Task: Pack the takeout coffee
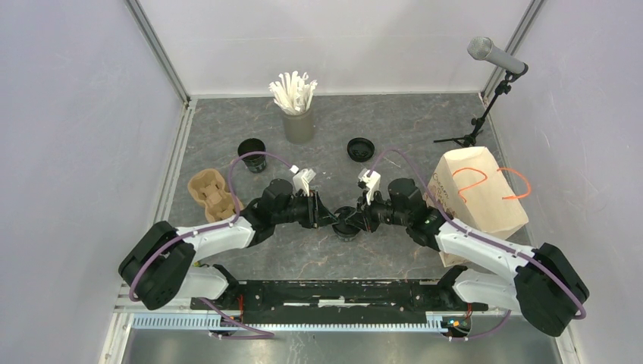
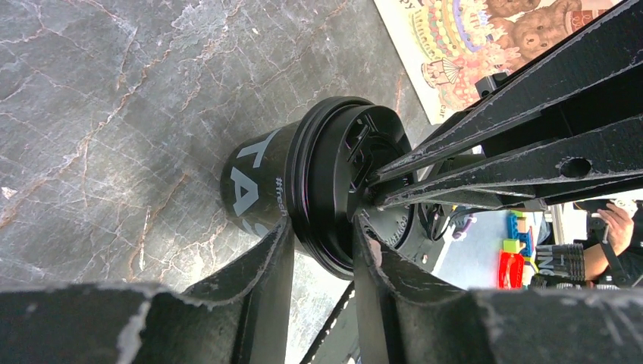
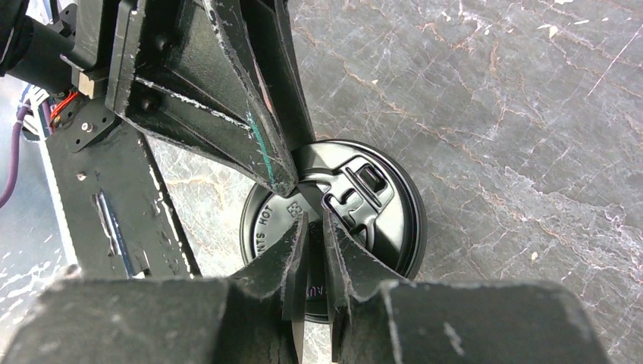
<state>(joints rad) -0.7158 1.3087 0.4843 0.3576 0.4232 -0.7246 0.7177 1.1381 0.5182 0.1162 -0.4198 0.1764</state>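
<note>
A lidded cup (image 2: 254, 182) is seen on the table (image 1: 318, 258) at the centre of the top view, between both grippers. The left gripper (image 2: 322, 225) is part open at the rim of the lid (image 2: 334, 144), with one finger against the cup wall beneath and the other laid on top. The right gripper (image 3: 312, 221) is narrowed to a slit, with its tips on the lid; whether anything is pinched cannot be told. An open cup (image 1: 252, 150) and a loose lid (image 1: 360, 149) are set higher in the frame.

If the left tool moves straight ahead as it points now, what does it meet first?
The lidded black cup, which sits between the fingers of the left tool. Directly behind it, it seems, the right tool rests on the lid.
</note>
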